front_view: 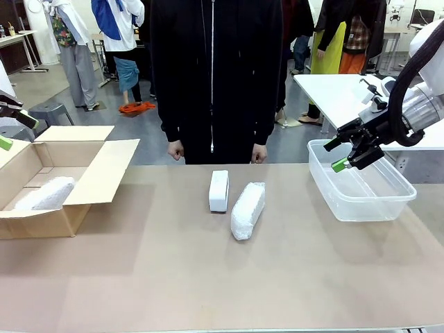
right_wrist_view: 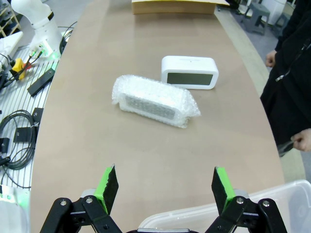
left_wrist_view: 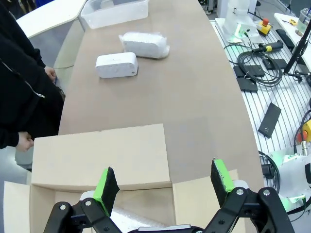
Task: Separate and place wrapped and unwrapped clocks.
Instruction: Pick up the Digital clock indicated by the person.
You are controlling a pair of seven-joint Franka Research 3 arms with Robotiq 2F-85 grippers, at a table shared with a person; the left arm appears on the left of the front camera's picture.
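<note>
Right hand point(front_view: 350, 158) over bin point(front_view: 364, 208), left hand point(left_wrist_view: 164, 183) over box point(front_view: 104, 170) (both open), bare clock point(front_view: 218, 190), wrapped clock point(front_view: 248, 209) well away

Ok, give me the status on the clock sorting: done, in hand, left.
Done: one wrapped clock lies in the cardboard box. In hand: nothing; the left gripper is open above the box, the right gripper open above the plastic bin. Left: the second wrapped clock and the bare clock lie mid-table, not yet sorted; the bare one probably goes in the bin.
</note>
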